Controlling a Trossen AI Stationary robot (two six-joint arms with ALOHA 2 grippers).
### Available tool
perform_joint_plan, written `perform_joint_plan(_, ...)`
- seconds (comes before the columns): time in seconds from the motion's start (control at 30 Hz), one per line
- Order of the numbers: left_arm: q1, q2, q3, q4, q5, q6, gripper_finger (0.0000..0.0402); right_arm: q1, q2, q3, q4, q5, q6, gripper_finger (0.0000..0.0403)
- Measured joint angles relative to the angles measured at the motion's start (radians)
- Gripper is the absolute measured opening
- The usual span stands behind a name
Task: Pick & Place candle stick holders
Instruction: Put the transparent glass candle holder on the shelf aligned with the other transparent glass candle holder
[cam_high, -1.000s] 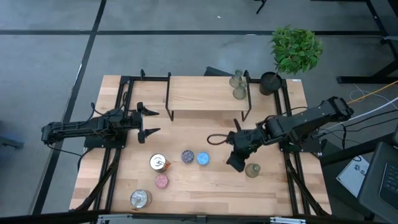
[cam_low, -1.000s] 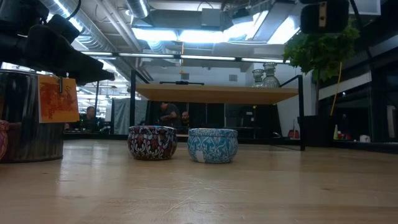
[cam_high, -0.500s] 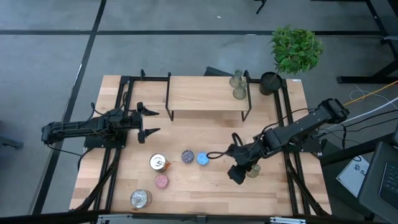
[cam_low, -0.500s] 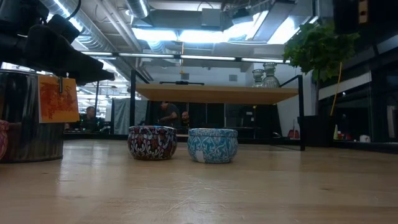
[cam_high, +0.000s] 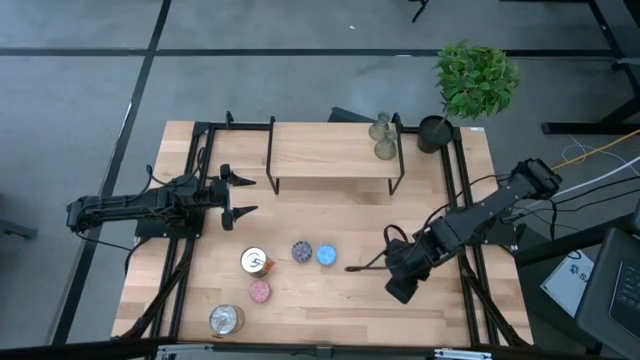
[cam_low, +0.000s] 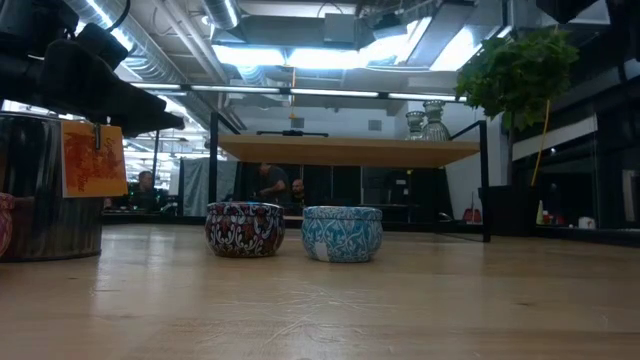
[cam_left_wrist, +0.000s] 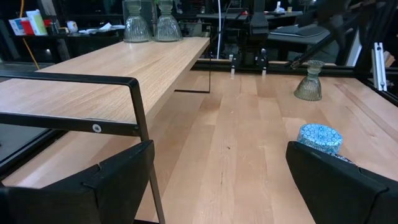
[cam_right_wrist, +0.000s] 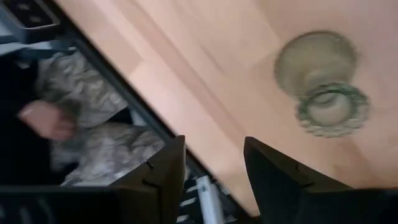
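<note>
Lower right of the high view, my right gripper (cam_high: 402, 285) hangs with fingers apart, gripping nothing; an olive-green holder (cam_right_wrist: 323, 84) stands on the wood at upper right of its wrist view. My left gripper (cam_high: 243, 195) waits spread wide at mid-left.

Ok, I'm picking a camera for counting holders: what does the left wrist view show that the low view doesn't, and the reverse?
Only the left wrist view: a pale green glass holder standing alone on the table. Only the low view: a silvery holder and the plant. Both: the blue holder, the purple-speckled holder and two glass holders on the shelf.
</note>
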Motion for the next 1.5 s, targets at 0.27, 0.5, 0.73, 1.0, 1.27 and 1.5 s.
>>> perform_joint_plan(0.27,0.000,0.000,0.000,0.000,0.000,0.000,0.0363,0.048,0.000,0.000,-0.057,0.145,-0.007,0.0167)
perform_joint_plan(0.5,0.000,0.000,0.000,0.000,0.000,0.000,0.0363,0.085,0.000,0.000,-0.103,0.204,-0.003,0.0167)
perform_joint_plan(0.73,0.000,0.000,0.000,0.000,0.000,0.000,0.0363,0.091,0.000,-0.001,-0.112,0.250,-0.003,0.0167)
perform_joint_plan(1.0,0.000,0.000,0.000,0.000,0.000,0.000,0.0363,0.091,0.000,-0.086,-0.044,0.219,0.006,0.0167)
perform_joint_plan(1.27,0.000,0.000,0.000,0.000,0.000,0.000,0.0363,0.091,0.000,-0.136,0.018,0.249,0.008,0.0167)
perform_joint_plan(1.5,0.000,0.000,0.000,0.000,0.000,0.000,0.0363,0.090,0.000,-0.176,0.065,0.249,0.008,0.0167)
